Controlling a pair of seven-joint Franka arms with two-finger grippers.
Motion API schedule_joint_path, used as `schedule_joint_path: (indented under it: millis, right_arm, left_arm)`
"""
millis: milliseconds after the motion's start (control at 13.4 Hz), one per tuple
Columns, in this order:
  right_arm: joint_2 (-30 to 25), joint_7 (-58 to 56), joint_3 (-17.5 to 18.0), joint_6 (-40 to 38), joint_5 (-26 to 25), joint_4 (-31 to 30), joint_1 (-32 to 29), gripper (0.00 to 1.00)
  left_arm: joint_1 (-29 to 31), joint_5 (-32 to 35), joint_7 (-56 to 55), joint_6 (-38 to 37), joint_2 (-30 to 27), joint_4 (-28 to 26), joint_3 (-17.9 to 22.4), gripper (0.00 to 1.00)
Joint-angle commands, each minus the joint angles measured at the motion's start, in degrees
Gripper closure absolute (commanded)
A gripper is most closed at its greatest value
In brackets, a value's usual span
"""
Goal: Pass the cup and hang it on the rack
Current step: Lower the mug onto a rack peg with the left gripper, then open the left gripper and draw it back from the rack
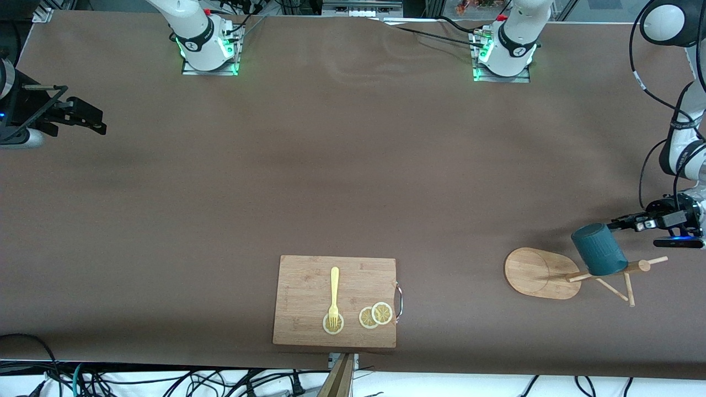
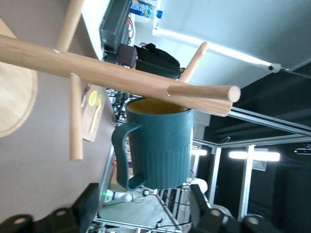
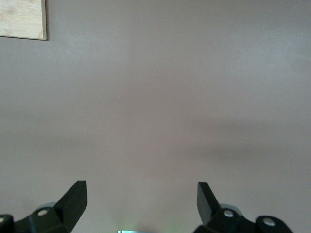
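The dark teal cup [image 1: 598, 249] hangs sideways on a peg of the wooden rack [image 1: 538, 273], at the left arm's end of the table. In the left wrist view the cup [image 2: 160, 145] sits under the rack's post [image 2: 97, 70], its handle free at the side. My left gripper [image 1: 615, 223] is open beside the cup. Its fingers [image 2: 87, 206] stand apart on either side of the cup's base without touching it, and the left gripper [image 2: 144, 208] holds nothing. My right gripper [image 1: 94, 124] waits open and empty over the bare table [image 3: 146, 97] at the right arm's end, also in its wrist view [image 3: 141, 196].
A rectangular wooden cutting board [image 1: 309, 275] lies near the table's front edge with a yellow fork [image 1: 334, 295] and lemon slices [image 1: 375, 315] on it. Its corner shows in the right wrist view [image 3: 22, 19].
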Motion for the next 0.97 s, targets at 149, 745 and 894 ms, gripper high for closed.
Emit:
schedule_joint_path:
  millis: [149, 745, 894]
  right_arm:
    - [-0.43, -0.67, 0.78, 0.27, 0.02, -0.14, -0.85, 0.0]
    - [-0.43, -0.67, 0.87, 0.36, 0.02, -0.14, -0.85, 0.0]
    - [-0.43, -0.67, 0.87, 0.36, 0.11, -0.05, -0.85, 0.0]
  left_arm:
    - [0.6, 14.18, -1.29, -1.72, -4.0, 4.59, 0.96, 0.0]
    - [-9.92, 44.27, -8.32, -1.63, -22.81, 4.85, -0.09, 0.0]
    - [-16.85, 51.97, -8.67, -1.37, -26.15, 4.85, -0.01, 0.0]
